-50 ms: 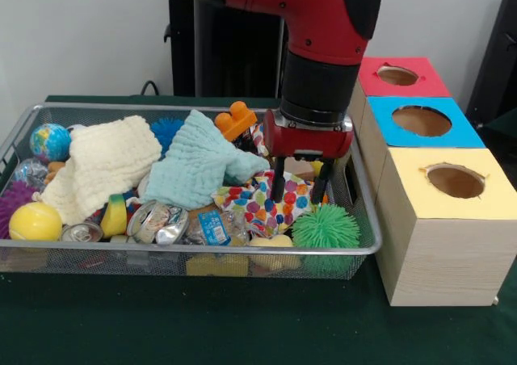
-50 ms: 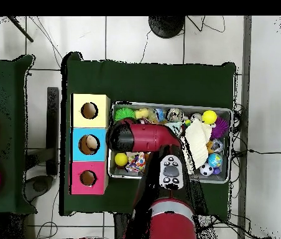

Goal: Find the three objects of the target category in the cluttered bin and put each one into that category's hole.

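The pincer [image 1: 299,189] is held spread and empty, lowered into the wire bin [image 1: 355,248] above the polka-dot cloth [image 1: 258,202], apparently to dig or grasp there. The coloured hole boxes [image 1: 440,179] are set just beside it for short transfers.

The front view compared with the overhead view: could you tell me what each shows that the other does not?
Only the front view shows the gripper, its fingers open above the polka-dot cloth, and the crushed cans by the near wall. Only the overhead view shows something lying inside the blue box's hole, and a yellow ball beside the arm. Both show the wire bin, the green spiky ball, the cream cloth and the three boxes.
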{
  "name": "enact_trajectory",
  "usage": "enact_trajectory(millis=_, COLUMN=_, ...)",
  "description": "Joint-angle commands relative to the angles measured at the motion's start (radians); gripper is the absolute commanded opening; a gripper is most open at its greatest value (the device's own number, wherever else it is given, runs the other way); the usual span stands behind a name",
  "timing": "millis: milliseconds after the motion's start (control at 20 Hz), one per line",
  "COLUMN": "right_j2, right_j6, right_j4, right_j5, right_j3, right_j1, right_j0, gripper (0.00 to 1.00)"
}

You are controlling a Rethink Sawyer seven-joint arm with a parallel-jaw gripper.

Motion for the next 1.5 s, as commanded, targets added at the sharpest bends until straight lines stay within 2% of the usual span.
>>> enact_trajectory(millis=50, right_j2=0.011, right_j6=0.158, right_j4=-0.039, right_j5=-0.094, right_j3=0.006, right_j1=0.086, right_j0=0.020, gripper=1.00)
enact_trajectory(millis=600, right_j2=-0.099, right_j6=0.138, right_j4=-0.043, right_j5=-0.124, right_j3=-0.079, right_j1=0.171, right_j0=0.084, gripper=1.00)
enact_trajectory(millis=850, right_j2=-0.160, right_j6=0.143, right_j4=-0.025, right_j5=-0.062, right_j3=-0.120, right_j1=0.215, right_j0=0.120, gripper=1.00)
enact_trajectory(millis=1000, right_j2=-0.130, right_j6=0.146, right_j4=-0.016, right_j5=-0.110, right_j3=-0.109, right_j1=0.213, right_j0=0.099, gripper=1.00)
enact_trajectory(millis=1150, right_j2=0.000, right_j6=0.166, right_j4=-0.011, right_j5=-0.253, right_j3=-0.052, right_j1=0.173, right_j0=0.015, gripper=1.00)
enact_trajectory(millis=1350, right_j2=0.040, right_j6=0.191, right_j4=0.022, right_j5=-0.244, right_j3=-0.025, right_j1=0.123, right_j0=-0.001, gripper=1.00)
enact_trajectory(millis=1500, right_j2=0.034, right_j6=0.225, right_j4=0.041, right_j5=-0.266, right_j3=-0.002, right_j1=0.091, right_j0=0.008, gripper=1.00)
